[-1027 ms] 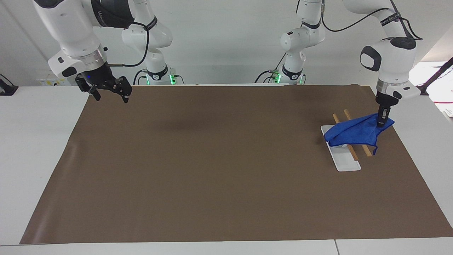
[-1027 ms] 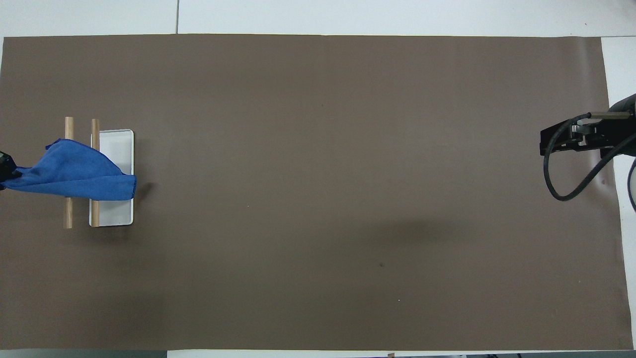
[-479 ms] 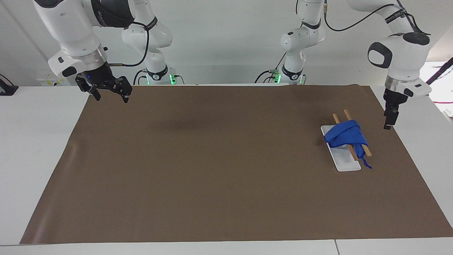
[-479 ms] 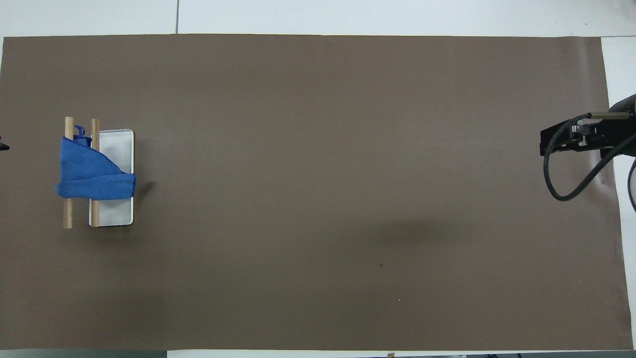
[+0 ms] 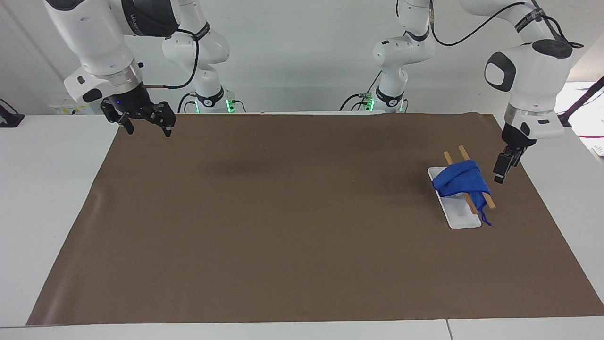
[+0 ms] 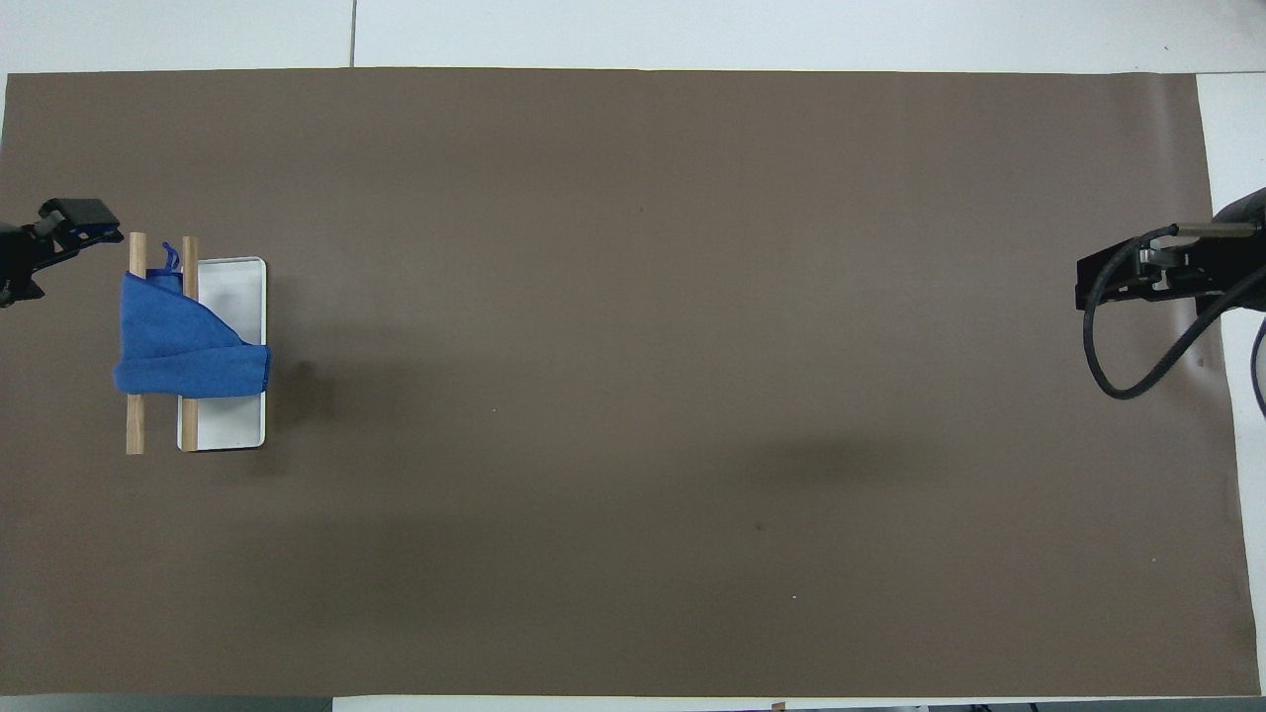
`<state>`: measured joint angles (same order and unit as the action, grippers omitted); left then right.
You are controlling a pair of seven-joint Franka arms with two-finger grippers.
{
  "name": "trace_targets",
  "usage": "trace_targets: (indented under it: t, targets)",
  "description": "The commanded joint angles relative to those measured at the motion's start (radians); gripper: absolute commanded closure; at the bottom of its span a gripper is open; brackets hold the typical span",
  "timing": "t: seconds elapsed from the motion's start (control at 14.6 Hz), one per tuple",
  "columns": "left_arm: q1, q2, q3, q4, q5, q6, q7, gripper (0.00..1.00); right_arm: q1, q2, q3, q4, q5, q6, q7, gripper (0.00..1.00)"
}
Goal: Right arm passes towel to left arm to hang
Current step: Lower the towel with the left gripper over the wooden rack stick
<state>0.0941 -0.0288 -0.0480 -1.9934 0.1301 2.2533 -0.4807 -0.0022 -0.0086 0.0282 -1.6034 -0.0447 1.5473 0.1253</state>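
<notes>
The blue towel [image 5: 460,180] hangs bunched over two wooden rails [image 5: 489,203] of a small rack with a white base [image 5: 461,218], toward the left arm's end of the table. It also shows in the overhead view [image 6: 183,341], its loop near one rail end. My left gripper [image 5: 501,171] is open and empty, high over the mat beside the rack, apart from the towel; it also shows at the overhead view's edge [image 6: 59,237]. My right gripper [image 5: 147,126] is open and empty, and waits over the mat's corner at the right arm's end [image 6: 1137,277].
A brown mat [image 5: 292,226] covers most of the white table. The rack's rails [image 6: 135,425] and base [image 6: 232,420] are the only things standing on it.
My left gripper let go of the towel, which slumped onto the rails. The gripper drew away, then moved back closer to the rack. The right arm has not moved.
</notes>
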Motion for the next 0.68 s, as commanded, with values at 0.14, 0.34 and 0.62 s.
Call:
trace_targets:
  t: [0.14, 0.34, 0.62]
  targets:
    - [-0.082, 0.004, 0.008, 0.077, -0.065, -0.176, 0.229, 0.0, -0.002, -0.024, -0.002, -0.026, 0.022, 0.001, -0.007, 0.0]
    - [-0.111, 0.007, 0.01, 0.174, -0.119, -0.311, 0.313, 0.0, -0.002, -0.024, -0.002, -0.027, 0.022, 0.002, -0.006, 0.0]
    - [-0.109, 0.015, 0.011, 0.292, -0.162, -0.463, 0.398, 0.0, -0.004, -0.024, -0.002, -0.027, 0.022, -0.007, -0.004, 0.0]
